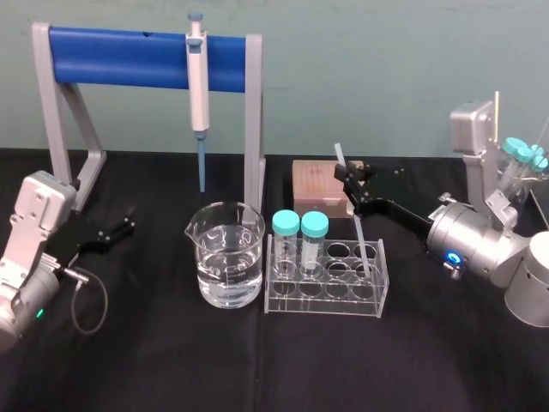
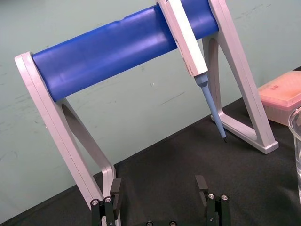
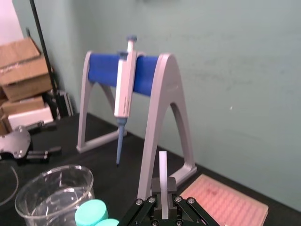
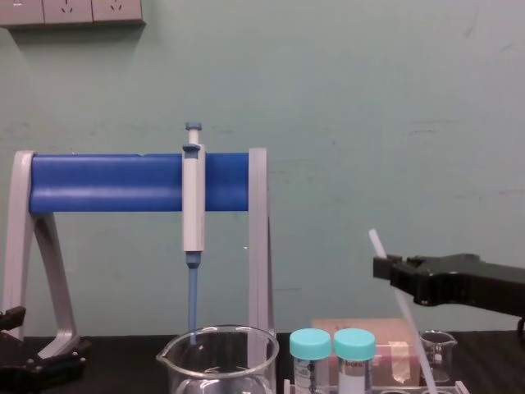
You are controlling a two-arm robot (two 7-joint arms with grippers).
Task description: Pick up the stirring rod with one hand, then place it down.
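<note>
Gripping one stirring rod (image 1: pixel 361 239): right hand (image 1: pixel 350 176) (two tubes (image 1: pixel 286 225))

Beaker (image 1: pixel 226 257), tube rack (image 1: pixel 326 302) amid open table (image 1: pixel 257 369).

beaker (image 1: pixel 225 236) left of tube rack (image 1: pixel 326 303)

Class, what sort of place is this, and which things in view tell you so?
Most likely a laboratory bench. A pipette hangs on a stand, a beaker of clear liquid stands beside a rack of capped tubes, and the right pincer holds a rod. The left pincer rests by the stand.
</note>
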